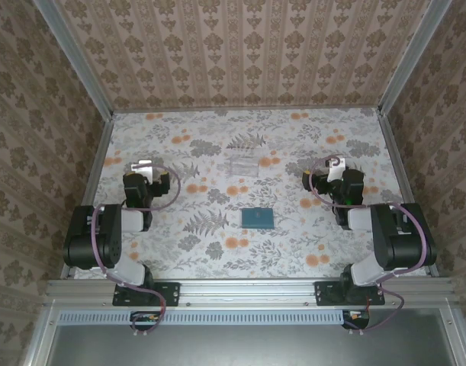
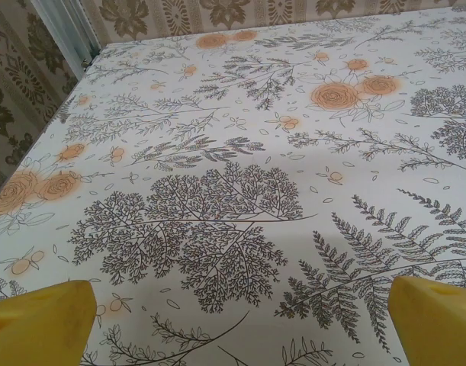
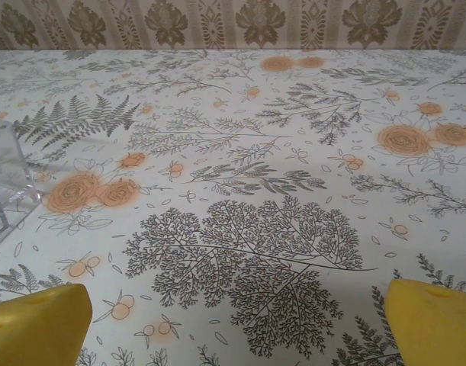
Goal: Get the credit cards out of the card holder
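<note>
Two grippers, and both sets of jaws stand wide apart over the flowered table (image 1: 217, 252). From the wrists I get just the yellow tips of the left gripper (image 2: 236, 328) and the right gripper (image 3: 234, 326), cut off at the bottom corners. Seen from above, the card holder (image 1: 258, 218) lies flat and closed between the two, back toward the bases from the fingertips and somewhat nearer the right jaws; its inside is hidden from me. A clear tray (image 1: 244, 165) sits farther out, roughly level with the fingertips, faint and hard to outline; one corner pokes in left of the right jaws. Ahead of both, open cloth runs to the far wall (image 1: 248, 53); the left jaws are near the side rail (image 2: 65, 30).
</note>
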